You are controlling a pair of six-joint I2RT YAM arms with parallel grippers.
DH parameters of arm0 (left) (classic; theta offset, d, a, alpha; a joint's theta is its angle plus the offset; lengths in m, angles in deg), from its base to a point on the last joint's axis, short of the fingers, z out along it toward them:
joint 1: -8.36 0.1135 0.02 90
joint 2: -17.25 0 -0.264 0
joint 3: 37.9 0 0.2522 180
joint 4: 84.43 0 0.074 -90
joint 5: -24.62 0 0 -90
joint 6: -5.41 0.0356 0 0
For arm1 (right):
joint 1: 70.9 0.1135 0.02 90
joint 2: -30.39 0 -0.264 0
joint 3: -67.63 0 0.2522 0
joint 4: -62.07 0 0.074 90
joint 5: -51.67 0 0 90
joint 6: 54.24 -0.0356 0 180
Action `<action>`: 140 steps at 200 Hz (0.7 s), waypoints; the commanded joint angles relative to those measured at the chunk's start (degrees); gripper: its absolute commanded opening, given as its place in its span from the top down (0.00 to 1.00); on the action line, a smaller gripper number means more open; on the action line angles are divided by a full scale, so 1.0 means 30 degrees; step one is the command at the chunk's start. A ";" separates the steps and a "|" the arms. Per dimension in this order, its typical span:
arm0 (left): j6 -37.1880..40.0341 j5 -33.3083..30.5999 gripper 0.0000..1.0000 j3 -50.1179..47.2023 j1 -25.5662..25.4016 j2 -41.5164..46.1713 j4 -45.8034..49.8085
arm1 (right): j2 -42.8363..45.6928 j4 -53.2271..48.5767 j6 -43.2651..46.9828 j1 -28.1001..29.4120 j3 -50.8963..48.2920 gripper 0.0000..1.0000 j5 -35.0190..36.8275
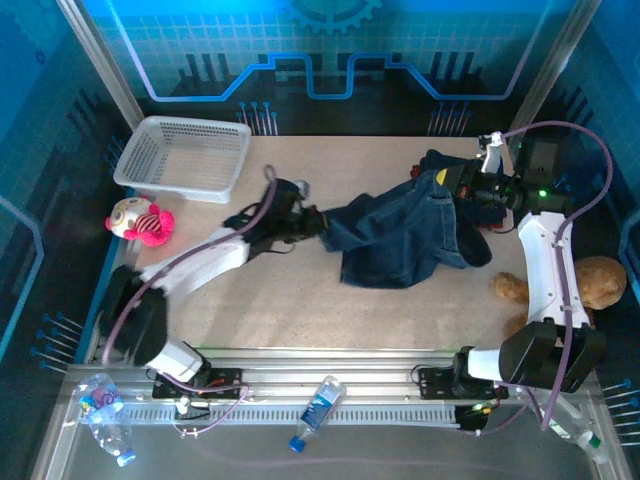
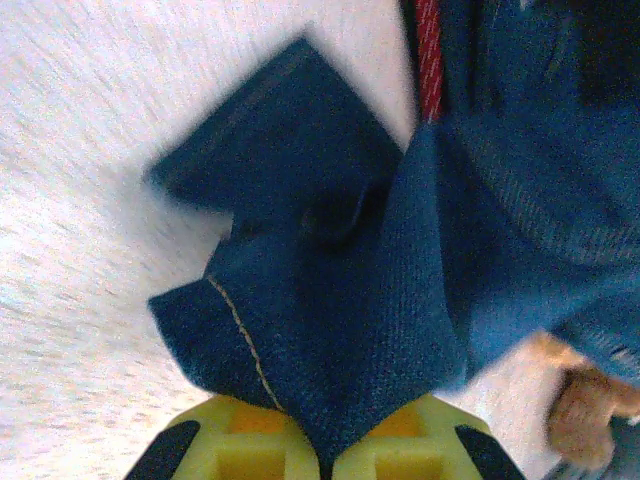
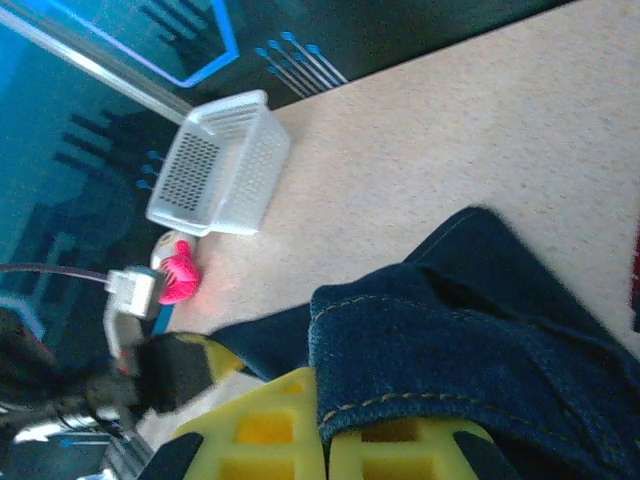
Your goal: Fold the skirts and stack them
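A dark blue denim skirt [image 1: 400,240] hangs crumpled over the middle of the table, stretched between my two grippers. My left gripper [image 1: 318,222] is shut on its left corner; in the left wrist view the denim [image 2: 380,300] runs down into the closed yellow jaws [image 2: 328,455]. My right gripper [image 1: 455,185] is shut on the skirt's stitched hem [image 3: 470,360] at the far right, with the jaws [image 3: 325,440] pinched on the cloth. Dark fabric [image 1: 478,248] lies under the skirt's right side. A strip of red cloth [image 2: 428,60] shows beyond the denim.
A white mesh basket [image 1: 185,158] stands at the back left, with a pink-and-white plush toy [image 1: 140,220] in front of it. A brown plush [image 1: 590,285] sits by the right arm. Three water bottles [image 1: 318,410] [image 1: 105,415] lie along the near side.
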 commanded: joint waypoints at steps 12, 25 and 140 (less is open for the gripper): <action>0.2373 -0.2296 1.00 -0.0384 0.1361 0.4814 0.2844 | 0.0859 0.1495 0.0568 0.1223 0.0200 1.00 -0.2726; 0.2720 -0.2034 1.00 0.0286 0.2167 0.6010 0.4318 | 0.0868 0.1769 0.0669 0.1608 0.0044 1.00 -0.3017; 0.5170 0.2906 1.00 0.7839 0.5424 -0.6691 0.7106 | -0.6743 0.1534 0.0440 0.1562 -0.0755 1.00 0.3333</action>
